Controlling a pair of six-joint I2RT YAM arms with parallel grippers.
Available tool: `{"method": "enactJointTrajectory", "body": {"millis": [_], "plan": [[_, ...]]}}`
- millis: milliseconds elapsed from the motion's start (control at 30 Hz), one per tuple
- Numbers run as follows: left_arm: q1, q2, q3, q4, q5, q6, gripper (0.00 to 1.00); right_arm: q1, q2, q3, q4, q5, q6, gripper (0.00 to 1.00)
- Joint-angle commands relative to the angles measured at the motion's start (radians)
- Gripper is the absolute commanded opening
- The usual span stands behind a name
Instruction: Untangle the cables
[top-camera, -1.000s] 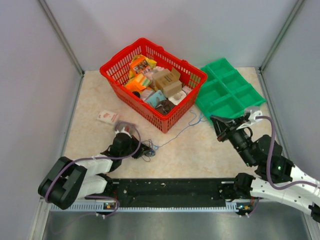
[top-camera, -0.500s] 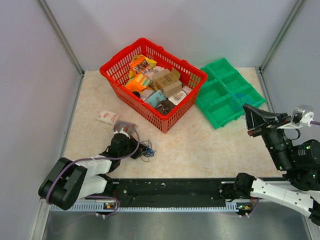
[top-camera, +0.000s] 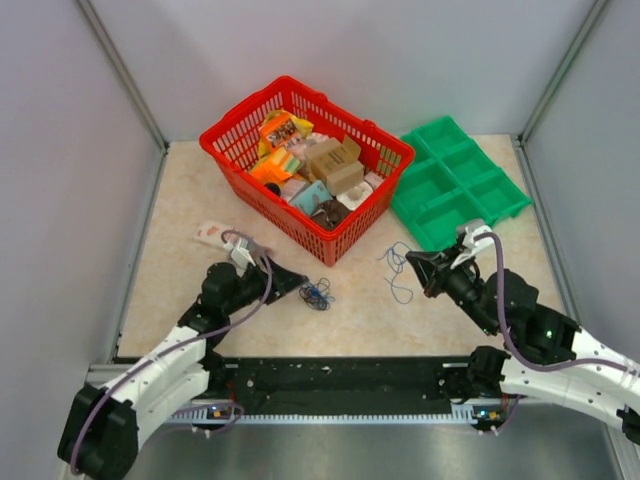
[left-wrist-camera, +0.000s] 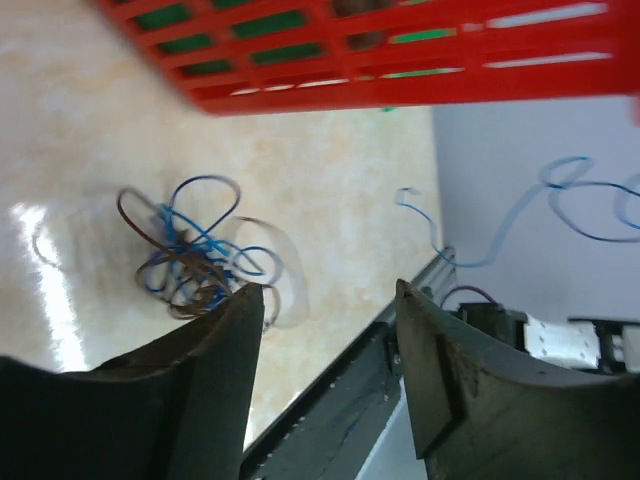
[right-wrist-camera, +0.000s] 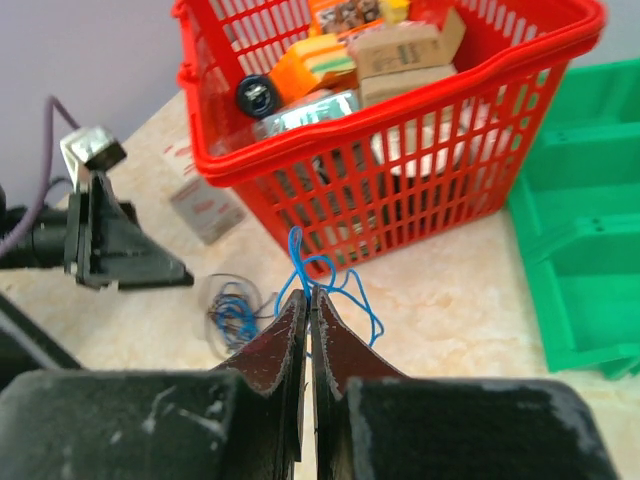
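Cable bunch (top-camera: 317, 294): I see it on the table (top-camera: 350, 315), in front of the red basket (top-camera: 285, 225) | left gripper (left-wrist-camera: 325, 300): fingers spread wide, just beside it | right gripper (right-wrist-camera: 307, 300): pinching one loose blue cable (right-wrist-camera: 296, 255), apart from the bunch.

The beige marbled table (top-camera: 360, 315) is carrying a red basket (top-camera: 268, 213), a green compartment tray (top-camera: 432, 186) and a small white box (top-camera: 213, 234); a cable tangle (top-camera: 317, 294) is lying near the basket.
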Motion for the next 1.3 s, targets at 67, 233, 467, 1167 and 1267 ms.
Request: {"method": "enactJointTrajectory", "body": {"millis": [67,233,467,1167,1267], "plan": [[0.001,-0.180,0.098,0.057,0.176,0.075,0.64,-0.009,0.015,0.024,0.011,-0.145,0.064,0.00],[-0.097,-0.181,0.226,0.039,0.208,0.122,0.66,-0.009,0.036,0.004,0.066,-0.257,0.069,0.00],[-0.404,0.008,0.393,0.046,0.031,0.224,0.65,-0.009,0.061,-0.007,0.135,-0.363,0.108,0.00],[-0.478,0.217,0.419,0.006,-0.092,0.205,0.00,-0.009,-0.057,-0.015,0.173,-0.271,0.125,0.00],[-0.478,0.214,0.410,-0.011,-0.112,0.214,0.00,-0.009,-0.103,0.007,0.170,-0.152,0.109,0.00]]}}
